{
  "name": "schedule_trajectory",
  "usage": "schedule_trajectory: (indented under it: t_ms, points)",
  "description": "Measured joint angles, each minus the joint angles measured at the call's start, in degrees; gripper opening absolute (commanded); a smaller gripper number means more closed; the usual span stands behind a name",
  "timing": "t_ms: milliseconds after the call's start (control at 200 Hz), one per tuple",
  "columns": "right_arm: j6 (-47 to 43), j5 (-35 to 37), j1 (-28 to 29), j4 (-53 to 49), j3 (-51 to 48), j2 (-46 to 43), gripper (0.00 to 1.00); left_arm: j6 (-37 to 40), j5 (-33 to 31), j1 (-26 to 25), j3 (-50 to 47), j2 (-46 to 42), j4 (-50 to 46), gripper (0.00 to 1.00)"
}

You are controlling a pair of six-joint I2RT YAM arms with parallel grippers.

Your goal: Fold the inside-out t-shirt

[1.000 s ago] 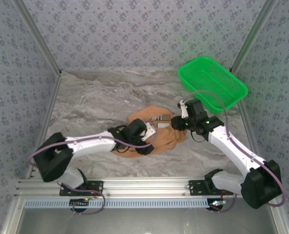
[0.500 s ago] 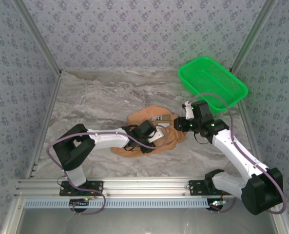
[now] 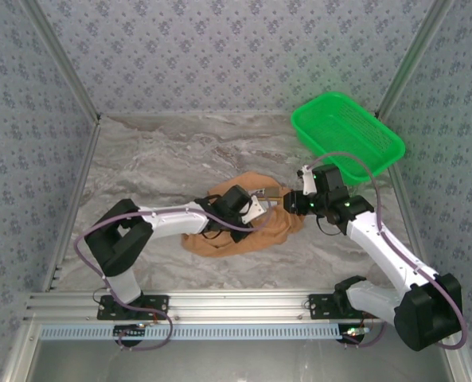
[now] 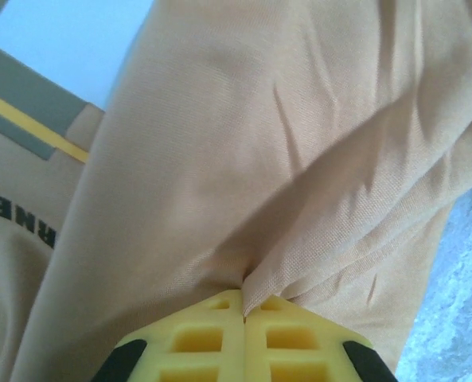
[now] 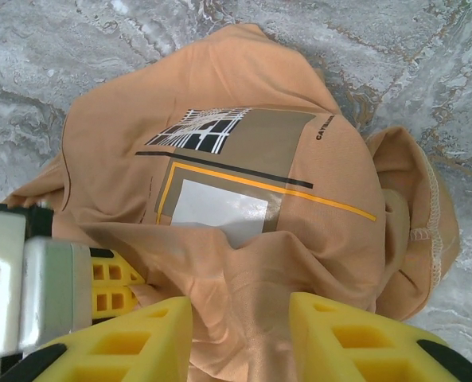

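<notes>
bunched orange shirt pinched by the left pincer at mid-tabletop

the grey marbled tabletop (image 3: 156, 167) takes up the middle of the top view. the orange-tan t-shirt (image 3: 277, 229) lies crumpled on it, a little right of centre and towards the lower half, between the two arms. in the right wrist view a printed panel (image 5: 220, 179) of brown, white and black blocks with a yellow line faces up on the cloth. a green mesh basket (image 3: 347, 137) sits in the upper right, apart from the shirt. the left pincer (image 4: 244, 306) is at the shirt's middle, its yellow fingers pressed together on a raised fold of the cloth. the right pincer (image 5: 239, 318) is at the shirt's right edge, jaws partly apart with cloth showing in the gap; whether its tips touch the cloth cannot be told.
</notes>
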Motion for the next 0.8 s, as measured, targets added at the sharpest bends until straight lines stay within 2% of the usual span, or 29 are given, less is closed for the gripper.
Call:
schedule_trajectory:
  t_ms: [135, 305, 490, 799]
  points:
    - [-2.3, -0.3, 2.4, -0.2, -0.1, -2.4, 0.41, -5.2, 5.0, 4.0, 0.0, -3.1, -0.2, 0.0]
    - [-4.7, -2.9, 11.3, 3.7, -1.8, -5.9, 0.43, -14.5, 13.2, 11.2, 0.6, -9.4, 0.3, 0.0]
    - [-1.9, -2.8, 18.9, 13.5, -4.9, 3.4, 0.44, -21.1, 19.9, 13.5, 2.8, -9.8, -0.8, 0.0]
    - [12.0, 2.8, 24.6, 36.7, -12.3, 16.5, 0.48, -28.8, 25.9, 16.9, 2.9, -9.7, -1.3, 0.0]
